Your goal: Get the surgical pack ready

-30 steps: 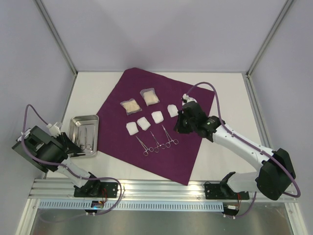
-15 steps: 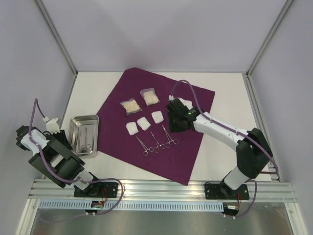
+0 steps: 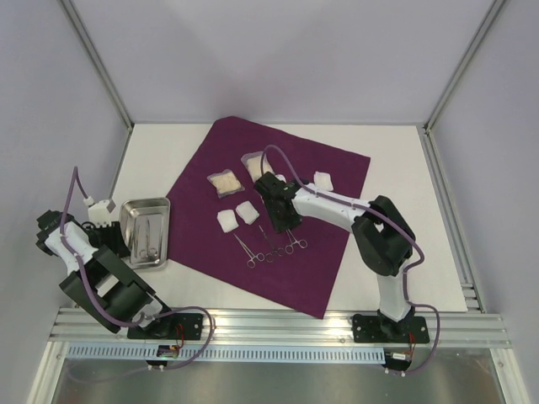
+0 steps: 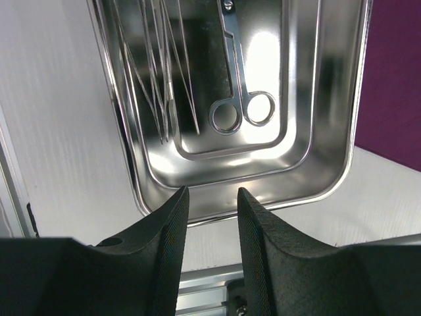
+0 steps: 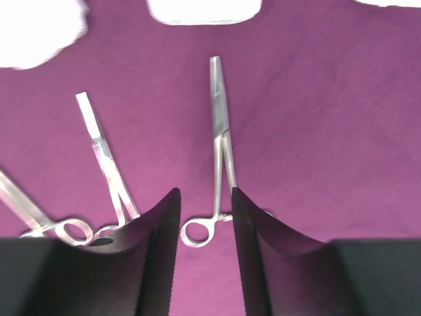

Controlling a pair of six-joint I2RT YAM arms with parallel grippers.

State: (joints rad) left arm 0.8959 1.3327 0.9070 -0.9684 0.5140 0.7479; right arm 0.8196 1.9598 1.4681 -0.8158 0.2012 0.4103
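Observation:
The surgical pack (image 3: 324, 252) lies spread out as a big plum-purple sheet. On it rest two gauze packets (image 3: 225, 183), white pads (image 3: 228, 220) and three steel forceps (image 3: 269, 246). My right gripper (image 3: 282, 220) hangs open over the forceps. In the right wrist view the ring handle of the rightmost forceps (image 5: 220, 151) shows between the fingers of the right gripper (image 5: 204, 194), which hold nothing. My left gripper (image 3: 114, 240) sits left of the steel tray (image 3: 126, 210). In the left wrist view the left gripper (image 4: 212, 192) stands open and empty at the tray's (image 4: 329, 131) near rim.
Scissors (image 4: 240, 85) and thin instruments lie in the tray. One white pad (image 3: 322, 179) sits apart near the drape's right corner. A second pair of forceps (image 5: 105, 158) lies left of my right fingers. Frame posts stand at the back corners.
My right arm swung left from the drape's right side to above the forceps and its jaws opened. One white pad now lies further right. My left arm drew back and its jaws opened.

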